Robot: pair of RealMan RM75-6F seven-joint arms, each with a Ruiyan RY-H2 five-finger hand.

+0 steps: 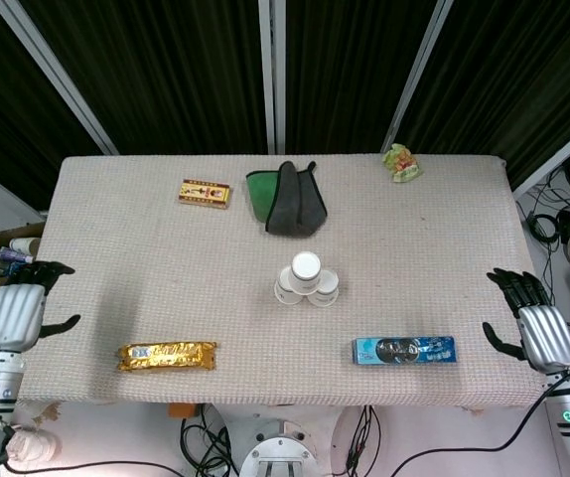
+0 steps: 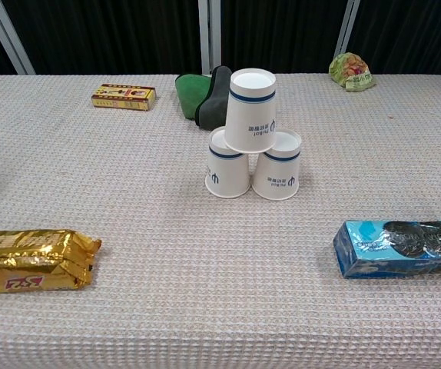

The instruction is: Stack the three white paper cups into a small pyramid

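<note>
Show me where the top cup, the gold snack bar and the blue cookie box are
top cup [image 2: 250, 114], chest view, on its printed side wall
gold snack bar [image 2: 28, 260], chest view, middle of the wrapper
blue cookie box [image 2: 401, 246], chest view, middle of its front face

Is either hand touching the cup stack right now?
No. The left hand and right hand both hang at the table's side edges, well apart from the paper cups.

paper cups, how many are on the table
3, all mid-table: the left cup and right cup stand side by side upside down, and the top cup rests across both.
</note>
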